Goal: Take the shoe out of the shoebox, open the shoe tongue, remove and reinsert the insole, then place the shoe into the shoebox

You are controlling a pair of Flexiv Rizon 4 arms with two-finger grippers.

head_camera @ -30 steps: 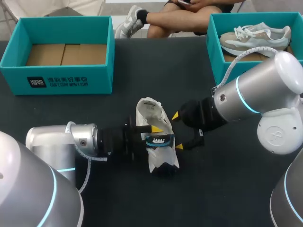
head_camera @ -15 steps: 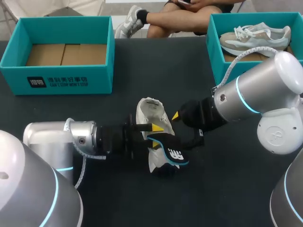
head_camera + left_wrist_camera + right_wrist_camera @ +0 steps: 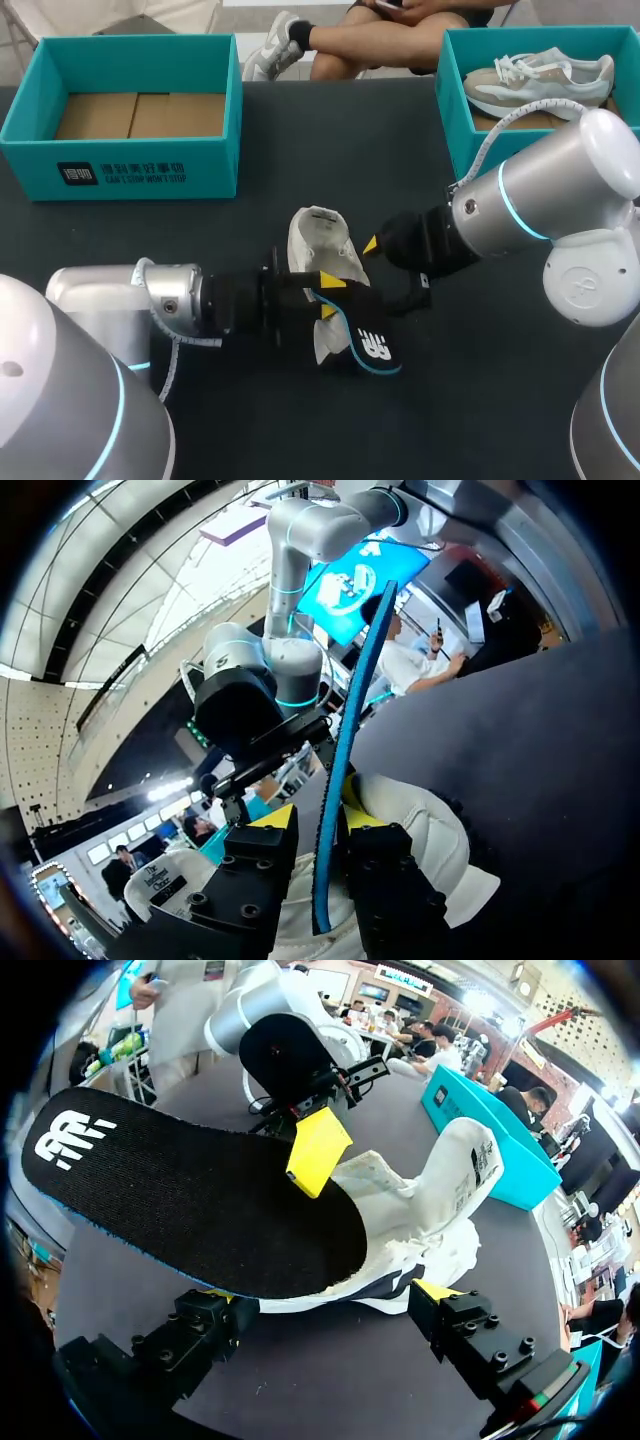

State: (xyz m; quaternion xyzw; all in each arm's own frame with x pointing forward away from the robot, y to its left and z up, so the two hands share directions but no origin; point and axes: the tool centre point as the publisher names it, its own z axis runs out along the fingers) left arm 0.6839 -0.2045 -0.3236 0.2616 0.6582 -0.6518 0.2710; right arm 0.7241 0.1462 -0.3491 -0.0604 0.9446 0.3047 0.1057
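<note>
My left gripper [image 3: 328, 292] is closed on the insole [image 3: 368, 345] at its edge. It is light and bends easily. My right gripper [image 3: 374, 277]: open and empty.

The white shoe [image 3: 318, 250] rests on the dark tabletop. Its black insole [image 3: 368, 340], blue-edged with a white logo, hangs tilted beside the shoe, one end overlapping it. An empty teal shoebox [image 3: 205, 165] stands well apart from the shoe.
</note>
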